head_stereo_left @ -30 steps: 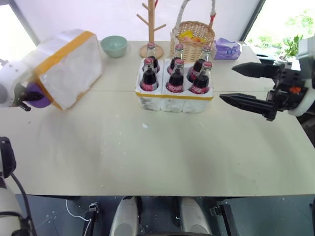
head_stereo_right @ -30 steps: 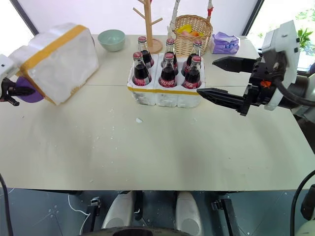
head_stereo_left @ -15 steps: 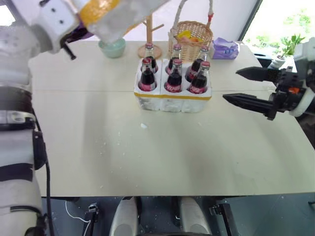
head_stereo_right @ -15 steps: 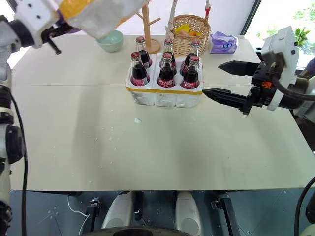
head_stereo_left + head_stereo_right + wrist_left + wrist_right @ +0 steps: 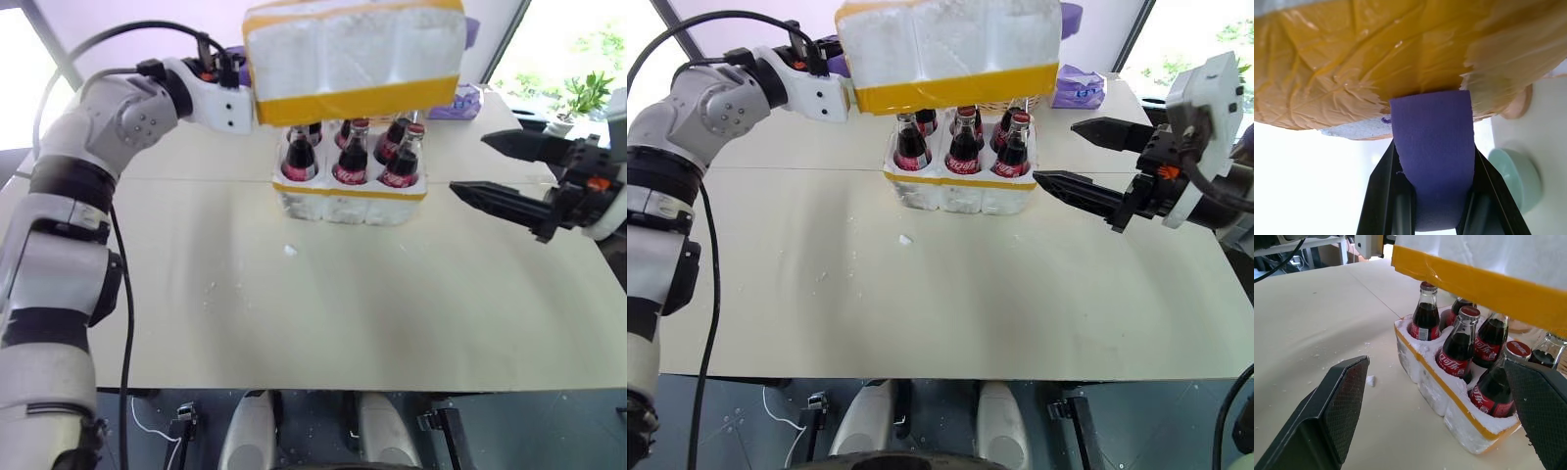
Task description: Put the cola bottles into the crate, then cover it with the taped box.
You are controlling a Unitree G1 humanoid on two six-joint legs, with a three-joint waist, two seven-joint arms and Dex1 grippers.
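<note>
Several cola bottles (image 5: 351, 157) with red caps stand in the holes of the white crate (image 5: 348, 204), which has a yellow band round its rim. The taped box (image 5: 353, 54), white foam with yellow tape, hangs level just above the bottles and hides the caps of the back row. My left gripper (image 5: 1432, 147) is shut on a purple strap (image 5: 1432, 147) fixed to the box's left end. To the right of the crate, above the table, my right gripper (image 5: 468, 164) stands open and points at the crate with nothing between its fingers (image 5: 1337, 406).
A purple tissue pack (image 5: 1078, 83) lies behind the crate at the right. A green bowl (image 5: 1513, 171) and a wooden stand's base (image 5: 1518, 105) sit at the back. White foam crumbs (image 5: 288, 251) dot the table in front of the crate.
My left arm has swung the taped box from the far left, up and to the right, and rolled it level over the crate. The right gripper has stayed where it was.
</note>
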